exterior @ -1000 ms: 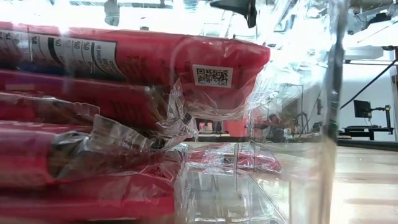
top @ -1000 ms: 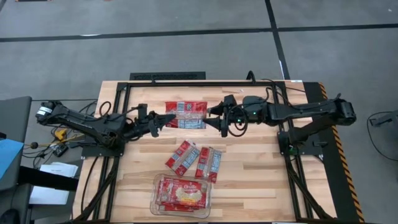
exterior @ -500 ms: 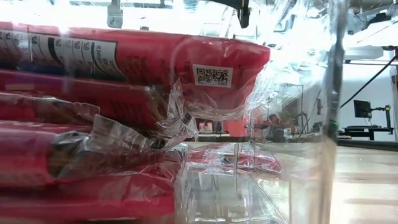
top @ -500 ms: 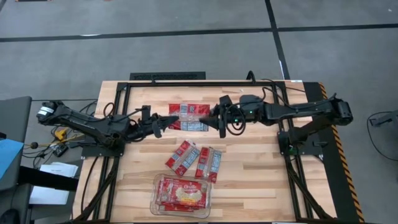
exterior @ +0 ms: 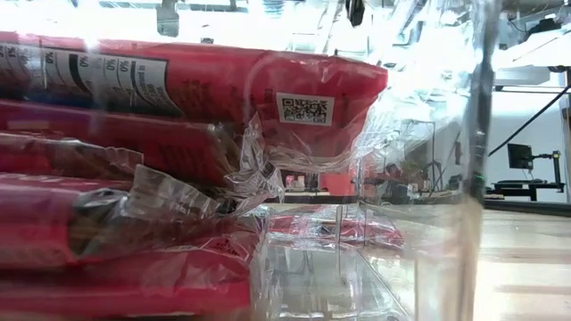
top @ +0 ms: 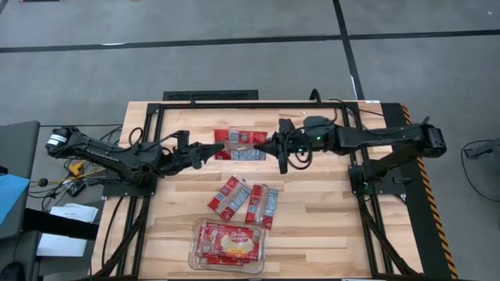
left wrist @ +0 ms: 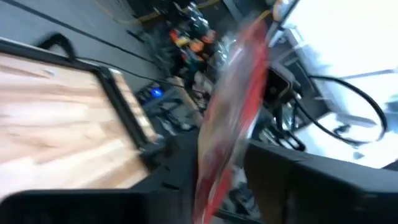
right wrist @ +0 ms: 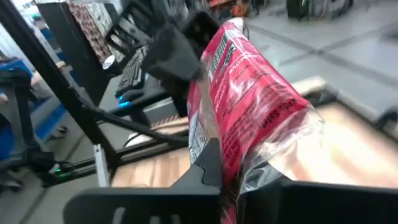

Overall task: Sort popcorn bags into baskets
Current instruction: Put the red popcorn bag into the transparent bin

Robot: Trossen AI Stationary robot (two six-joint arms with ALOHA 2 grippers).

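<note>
Mid-frame, the right gripper (top: 271, 145) is clamping a popcorn bag (top: 242, 145) for a handover; the left gripper (top: 209, 149) is parting narrowly to release

Held packet (top: 243, 146): red, with a pale blue-grey panel.
Loose packets (top: 244, 200): red, blue-grey panels.
Tub (top: 195, 248): clear; packets inside red with yellow-cream picture.
Tabletop (top: 320, 218): pale wood planks, black frame.
Floor (top: 234, 62): grey, dark lines.
</note>
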